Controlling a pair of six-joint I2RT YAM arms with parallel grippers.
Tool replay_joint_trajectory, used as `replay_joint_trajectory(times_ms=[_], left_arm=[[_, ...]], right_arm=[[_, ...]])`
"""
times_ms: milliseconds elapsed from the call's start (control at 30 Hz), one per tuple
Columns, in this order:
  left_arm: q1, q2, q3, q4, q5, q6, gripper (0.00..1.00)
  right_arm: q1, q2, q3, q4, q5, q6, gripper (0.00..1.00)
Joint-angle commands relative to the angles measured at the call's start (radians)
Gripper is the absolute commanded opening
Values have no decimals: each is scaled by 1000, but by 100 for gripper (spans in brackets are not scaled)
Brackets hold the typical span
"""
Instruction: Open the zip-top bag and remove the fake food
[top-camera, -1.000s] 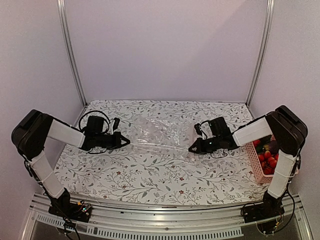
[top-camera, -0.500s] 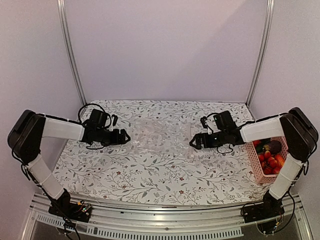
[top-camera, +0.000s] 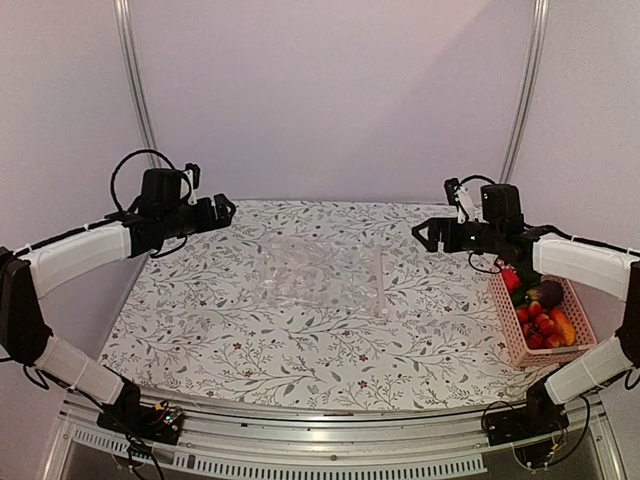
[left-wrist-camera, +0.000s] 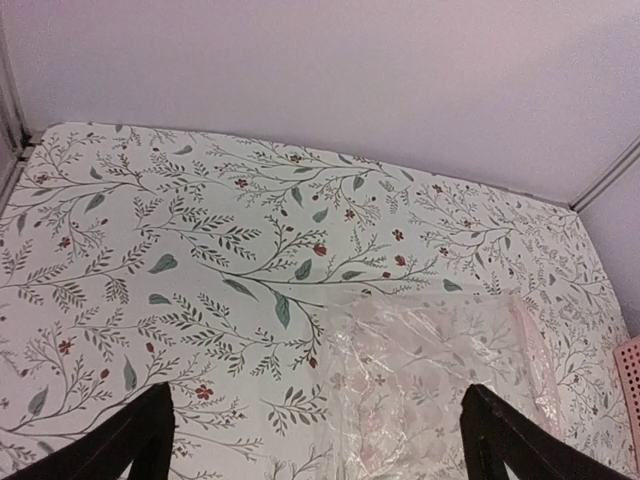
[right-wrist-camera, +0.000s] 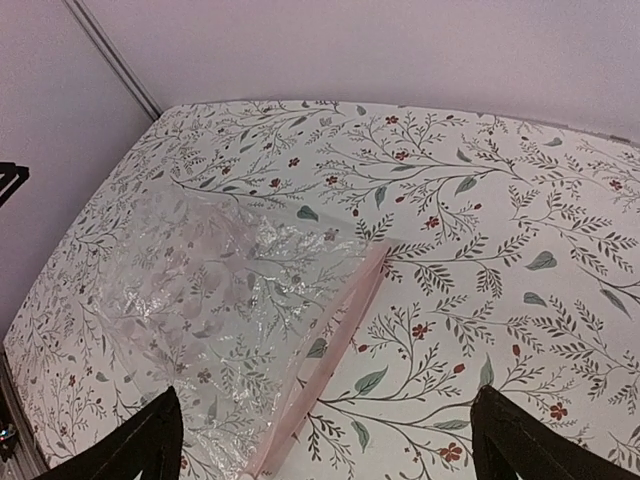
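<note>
Clear zip-top bag lies flat; left arm, right arm risen away.

Clear zip-top bag, pink-edged; white floral tablecloth; pink basket; red, orange fake food

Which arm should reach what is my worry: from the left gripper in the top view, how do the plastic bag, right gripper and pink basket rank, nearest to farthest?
Measured from the left gripper:
1. Plastic bag, lying flat in the middle.
2. Right gripper, beyond the bag on the right side.
3. Pink basket, far right, toward the arm bases.
</note>
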Motion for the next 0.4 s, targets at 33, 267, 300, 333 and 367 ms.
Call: replay_joint_trajectory(times_ms=[33,267,300,333,367], left_arm=[[42,-59,-45,4,-50,-34,100],[48,-89,-165,106,-9,-67,100],[48,-97,-193,135,-1,-70,100],[48,-104,-207,151,0,-72,100],[49,-109,-213,162,-4,-75,100]], right_arm=[[-42,-108,-63,64,-1,-18,99],[-50,-205,-262,234,-20,48,99],[-50,-209,-277,243,-23,52,99],[-50,-216,-288,250,-25,53,99],[-50,-220,-296,255,-27,52,99]])
